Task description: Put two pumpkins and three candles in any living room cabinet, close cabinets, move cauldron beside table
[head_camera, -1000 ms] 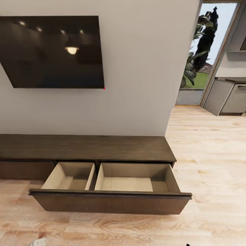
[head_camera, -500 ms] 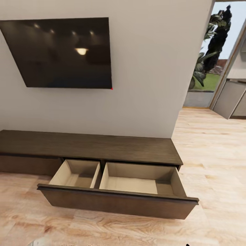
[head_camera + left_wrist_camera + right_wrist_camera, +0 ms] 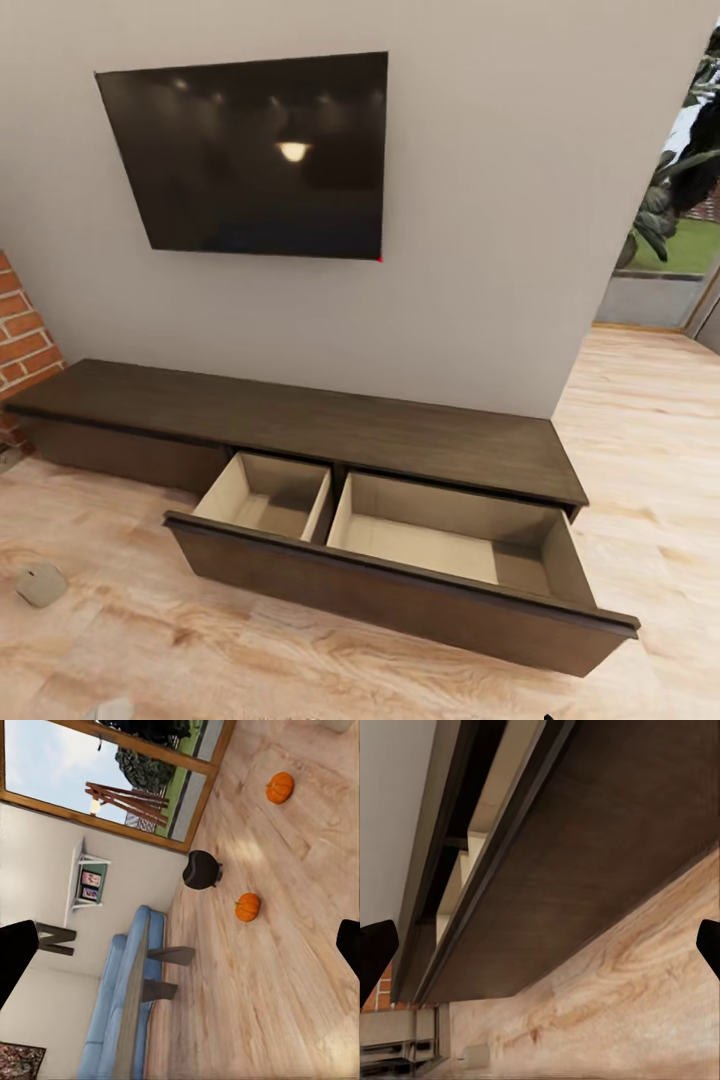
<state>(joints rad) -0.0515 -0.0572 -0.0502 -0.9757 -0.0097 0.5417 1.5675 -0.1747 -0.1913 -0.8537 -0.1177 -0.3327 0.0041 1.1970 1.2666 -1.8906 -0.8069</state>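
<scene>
With both grippers' fingers (image 3: 15, 952) (image 3: 375, 945) spread and empty, a pumpkin (image 3: 247, 907) should be fetched for the open cabinet (image 3: 300, 425) drawer (image 3: 400, 590).

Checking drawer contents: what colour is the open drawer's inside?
Pale beige, the drawer is clearest in the head view.

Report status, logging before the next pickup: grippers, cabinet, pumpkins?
Both grippers open, empty. Long dark brown wooden cabinet drawer pulled out, nothing inside. Two orange ribbed pumpkins on floor near round black cauldron.
</scene>
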